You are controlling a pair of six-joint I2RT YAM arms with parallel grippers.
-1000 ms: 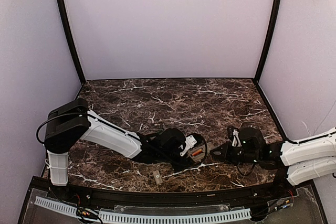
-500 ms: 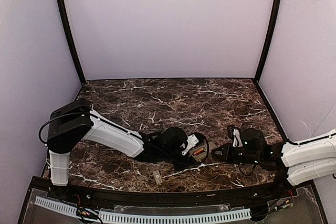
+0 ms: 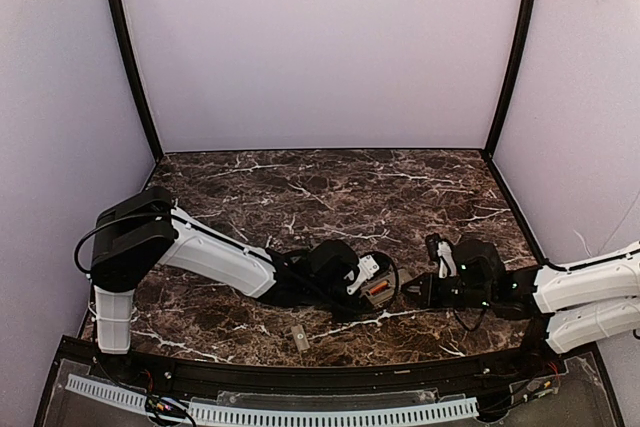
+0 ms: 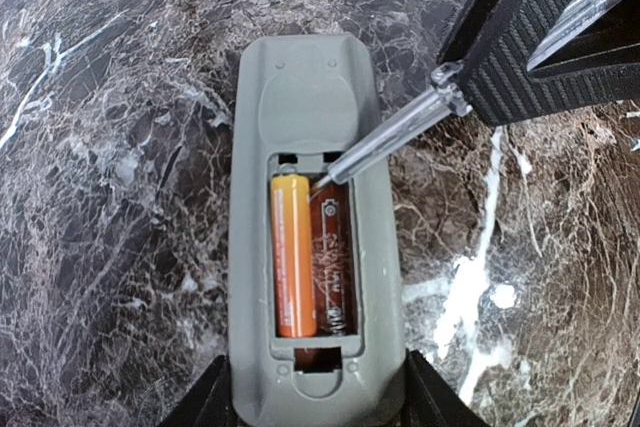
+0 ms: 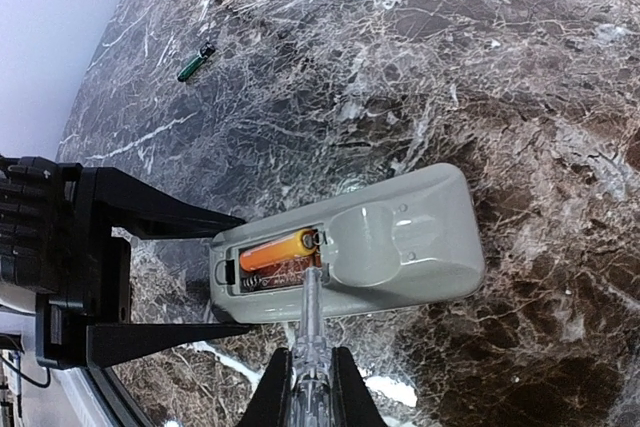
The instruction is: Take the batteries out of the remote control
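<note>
**A:** How do the jaws stand?

**B:** The left gripper clamps one end of the remote control between both fingers. The right gripper is closed on a clear-shafted tool.

**A:** And the batteries?

**B:** The remote lies grey back up with its compartment uncovered. The orange battery and the dark battery sit side by side inside. The tool tip touches the compartment's far end, at the dark battery.

**A:** What surrounds it?

**B:** A brown marble tabletop lies beneath. A grey cover piece lies near the front edge, and a small green object lies well apart. Lilac walls enclose three sides, and bare marble stretches behind the arms.
</note>
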